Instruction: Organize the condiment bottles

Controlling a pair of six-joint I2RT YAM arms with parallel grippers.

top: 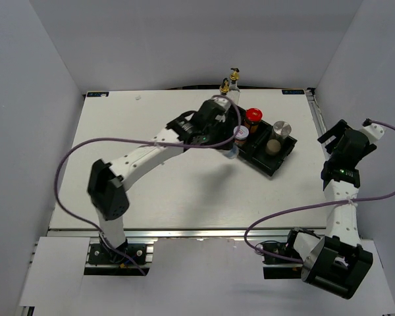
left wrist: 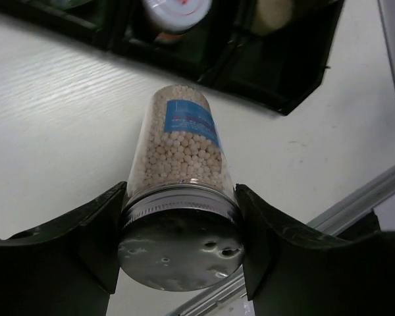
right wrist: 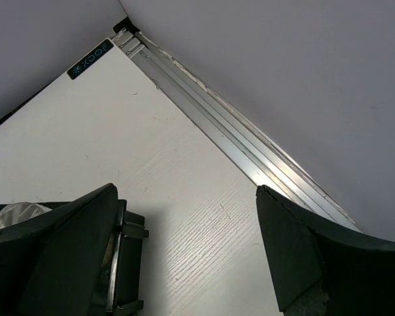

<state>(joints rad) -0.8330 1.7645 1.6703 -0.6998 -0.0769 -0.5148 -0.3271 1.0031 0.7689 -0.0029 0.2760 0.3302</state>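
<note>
**Top external view.** The left end effector (top: 232, 145) sits at the 9 o'clock end of the black compartment tray (top: 284, 155) and pinches a clear silver-capped shaker (top: 232, 153); the arm hides most of it. In the tray, the white-lidded small jar (top: 241, 134) stands just beside that end effector. The red-lidded brown jar (top: 253, 118) is at 12 o'clock of it, and the second silver-capped shaker (top: 281, 126) occupies the 2 o'clock end. Two tall clear glass bottles with gold pourers (top: 229, 83) stand outside the tray at the far edge of the white counter (top: 151, 197), at the tray's 11 o'clock. The right end effector (top: 334, 136) is at the counter's 3 o'clock edge, apart from the tray.

**Left wrist view.** Both black fingers (left wrist: 85, 250) press against the perforated silver cap. The shaker body extends toward 12 o'clock, filled with pale round grains and bearing a blue label. Its base ends close to the tray wall; it is held clear of the counter.

**Right wrist view.** The right end effector's fingers (right wrist: 59, 250) are spread, with only bare counter between them. A tray corner shows at 8 o'clock. An aluminium rail (right wrist: 250, 158) runs along the counter edge.
</note>
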